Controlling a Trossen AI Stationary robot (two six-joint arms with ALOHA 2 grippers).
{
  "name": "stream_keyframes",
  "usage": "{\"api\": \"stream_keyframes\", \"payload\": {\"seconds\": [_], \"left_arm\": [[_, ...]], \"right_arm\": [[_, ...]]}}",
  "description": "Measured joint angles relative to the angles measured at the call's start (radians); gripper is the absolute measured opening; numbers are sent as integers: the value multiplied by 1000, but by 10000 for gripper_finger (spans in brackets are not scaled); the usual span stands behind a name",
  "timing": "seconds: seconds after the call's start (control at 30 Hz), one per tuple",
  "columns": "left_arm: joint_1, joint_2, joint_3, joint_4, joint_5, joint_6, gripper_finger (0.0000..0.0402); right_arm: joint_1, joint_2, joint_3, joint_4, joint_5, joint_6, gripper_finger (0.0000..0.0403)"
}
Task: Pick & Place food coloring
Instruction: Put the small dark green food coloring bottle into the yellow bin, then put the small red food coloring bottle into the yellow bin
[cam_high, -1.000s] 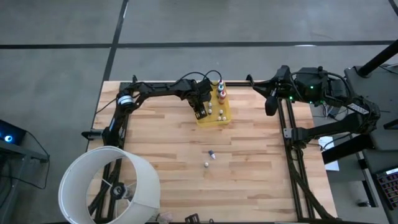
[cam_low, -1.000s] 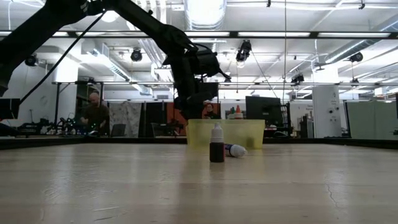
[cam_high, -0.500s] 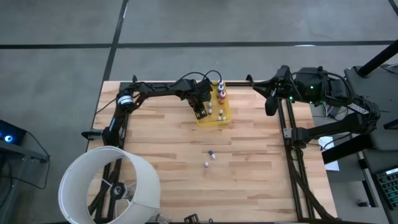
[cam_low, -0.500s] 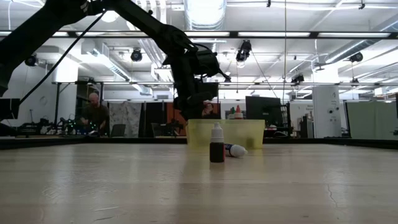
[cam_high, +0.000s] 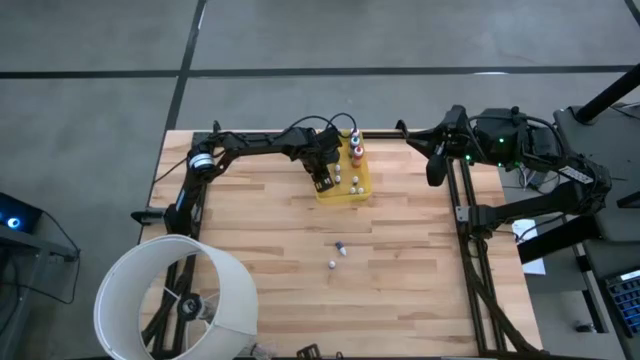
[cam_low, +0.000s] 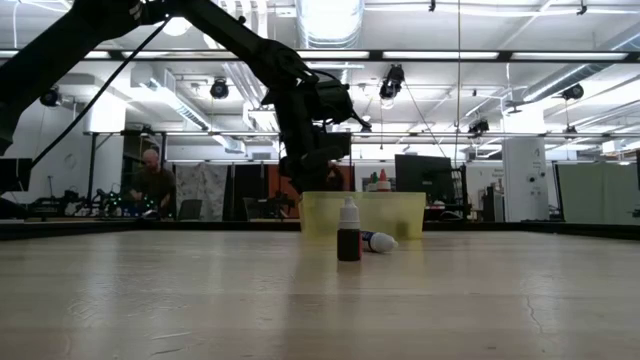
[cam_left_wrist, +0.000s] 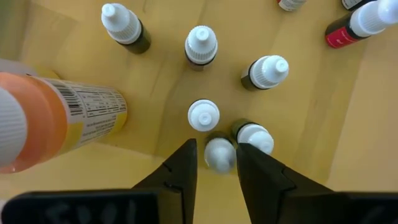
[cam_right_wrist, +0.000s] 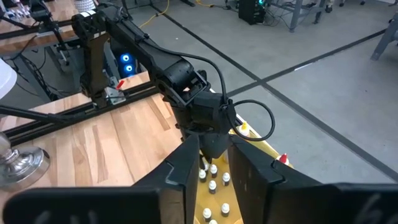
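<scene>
Between left fingers, white-capped bottle inside yellow tray.

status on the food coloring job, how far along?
Mostly done: several small bottles stand in the yellow tray. In hand: the left gripper is over the tray with a white-capped bottle between its fingers; whether it is gripped or just released is unclear. Left: two bottles on the table, one upright and one lying down. The right gripper waits at the table's far right edge.
</scene>
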Motion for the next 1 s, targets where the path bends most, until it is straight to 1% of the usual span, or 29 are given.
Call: {"api": "stream_keyframes", "payload": {"seconds": [0.23,0.43,0.53,0.8,1.0], "left_arm": [[0,0,0,0,0,-4,89],[0,0,0,-3,0,-3,90],[0,-2,18,-39,-1,-2,90],[1,-10,130,-157,-17,-3,90],[-12,-10,259,-275,-10,-56,90]], "right_arm": [[0,0,0,0,0,-1,68],[0,0,0,0,0,-4,75],[0,0,0,0,0,-4,78],[0,0,0,0,0,-4,74],[0,0,0,0,0,-4,68]]}}
